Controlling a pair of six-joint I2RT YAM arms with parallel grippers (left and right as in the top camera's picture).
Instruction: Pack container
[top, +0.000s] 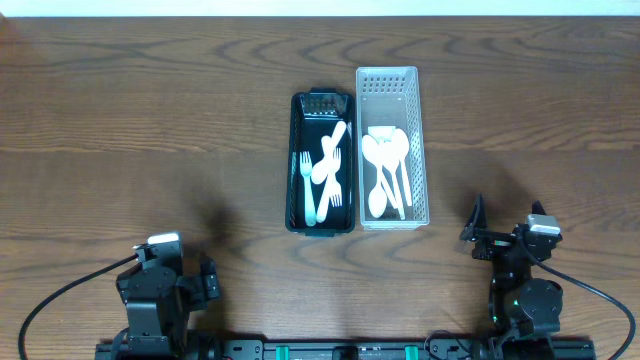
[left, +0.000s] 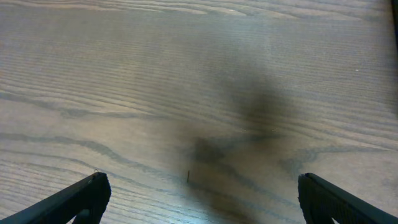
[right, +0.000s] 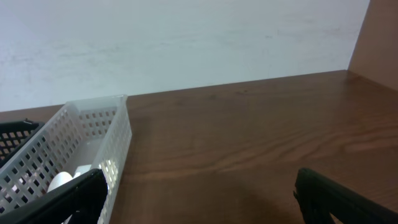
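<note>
A black basket (top: 297, 160) at mid-table holds white forks (top: 308, 185) and a spoon (top: 329, 155). Touching its right side, a white perforated basket (top: 420, 130) holds several white spoons (top: 385, 165); it also shows in the right wrist view (right: 93, 146) at the left. My left gripper (top: 190, 280) is open and empty at the front left, over bare wood (left: 199, 193). My right gripper (top: 490, 235) is open and empty at the front right, a little right of the white basket's near end (right: 199, 199).
The wooden table (top: 140, 120) spreads wide to the left and right of the two baskets. A pale wall (right: 186, 43) stands behind the table's far edge in the right wrist view.
</note>
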